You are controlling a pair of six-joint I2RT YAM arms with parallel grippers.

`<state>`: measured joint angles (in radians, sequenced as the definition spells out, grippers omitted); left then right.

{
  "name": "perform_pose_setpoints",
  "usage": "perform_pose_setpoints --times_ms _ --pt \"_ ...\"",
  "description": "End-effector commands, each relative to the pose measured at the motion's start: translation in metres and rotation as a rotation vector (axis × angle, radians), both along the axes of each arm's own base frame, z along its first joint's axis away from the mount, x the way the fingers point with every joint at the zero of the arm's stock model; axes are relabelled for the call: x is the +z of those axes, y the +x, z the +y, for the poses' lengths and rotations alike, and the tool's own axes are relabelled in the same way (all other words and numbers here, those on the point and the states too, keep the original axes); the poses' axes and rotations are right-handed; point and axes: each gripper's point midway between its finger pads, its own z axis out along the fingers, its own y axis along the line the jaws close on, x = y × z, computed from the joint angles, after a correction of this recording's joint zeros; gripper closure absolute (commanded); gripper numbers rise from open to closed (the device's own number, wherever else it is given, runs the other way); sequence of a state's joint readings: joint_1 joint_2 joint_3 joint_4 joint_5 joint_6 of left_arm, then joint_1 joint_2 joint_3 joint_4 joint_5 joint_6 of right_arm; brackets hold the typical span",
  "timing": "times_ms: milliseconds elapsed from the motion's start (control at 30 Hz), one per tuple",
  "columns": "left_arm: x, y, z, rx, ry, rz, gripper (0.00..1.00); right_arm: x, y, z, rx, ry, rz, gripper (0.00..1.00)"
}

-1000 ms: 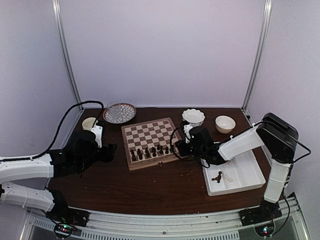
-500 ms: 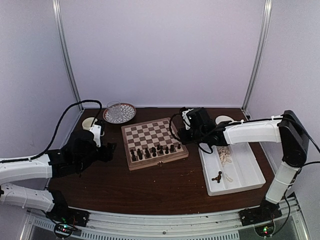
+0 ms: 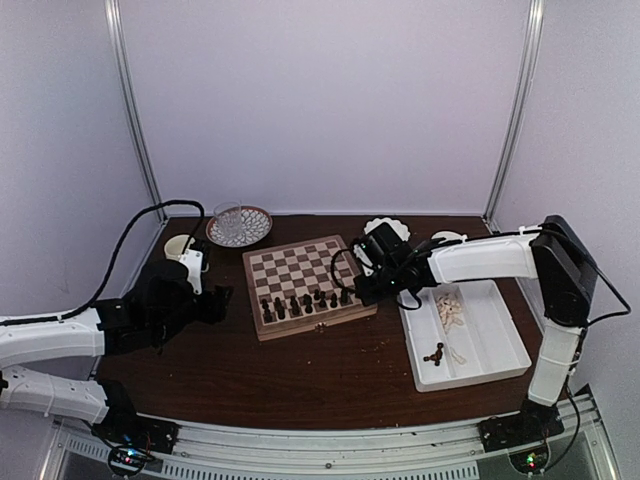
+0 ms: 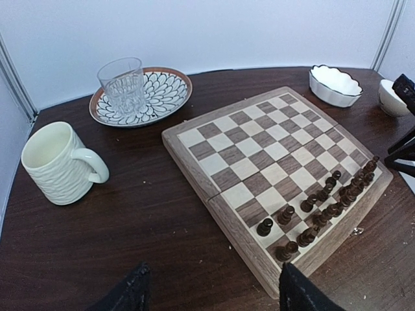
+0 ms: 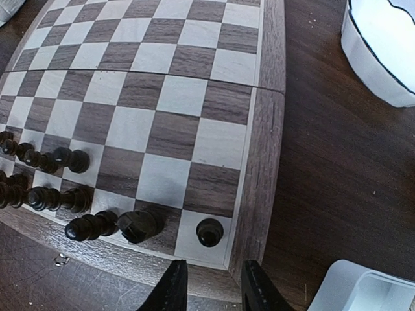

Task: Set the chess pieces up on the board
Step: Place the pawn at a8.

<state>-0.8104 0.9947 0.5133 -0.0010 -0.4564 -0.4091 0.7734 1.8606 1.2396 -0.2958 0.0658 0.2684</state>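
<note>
Dark wooden worktop (image 3: 320, 370) under plain pale walls, two metal uprights at the back corners. At its middle, one board (image 3: 300, 262), checkered cream and brown, lying flat and turned slightly. On its two nearest ranks, dark chess pieces (image 3: 305, 302) standing in two rows: more than ten, too small and crowded for an exact count. Just right of the board, one white tray (image 3: 500, 350) with a small clump of dark pieces (image 3: 433, 353) and a heap of pale pieces (image 3: 450, 308), numbers impossible to tell. Right end effector (image 5: 213, 275) hovering just off the board's near right corner, fingers a little apart, gripping nothing; one corner piece (image 5: 209, 231) just ahead. Left end effector (image 4: 211, 291) left of the board, fingers wide apart, empty. Behind the board, two white bowls: one scalloped bowl (image 4: 334, 84), one plain bowl (image 4: 392, 97), cut off in the left wrist view. Far left, one cream mug (image 4: 58, 162); one glass (image 4: 123, 84) standing on one patterned plate (image 4: 165, 91)
</note>
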Motion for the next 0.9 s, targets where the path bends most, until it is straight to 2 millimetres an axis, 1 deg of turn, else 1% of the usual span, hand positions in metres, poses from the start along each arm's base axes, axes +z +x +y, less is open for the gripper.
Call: perform_pose_setpoints --times_ms 0,367,600,867 --pt "0.013 0.007 -0.003 0.006 -0.019 -0.034 0.32 -0.001 0.003 0.006 0.019 0.003 0.027 0.69" --pt "0.011 0.007 -0.004 0.003 -0.015 -0.026 0.32 -0.012 0.010 0.009 0.015 -0.002 0.042 0.69" --pt "0.013 0.007 -0.005 0.000 -0.020 -0.028 0.32 -0.015 0.015 0.008 0.004 -0.008 0.041 0.73" --pt "0.013 0.006 -0.004 0.001 -0.021 -0.030 0.32 -0.016 0.018 0.010 0.006 -0.005 0.037 0.74"
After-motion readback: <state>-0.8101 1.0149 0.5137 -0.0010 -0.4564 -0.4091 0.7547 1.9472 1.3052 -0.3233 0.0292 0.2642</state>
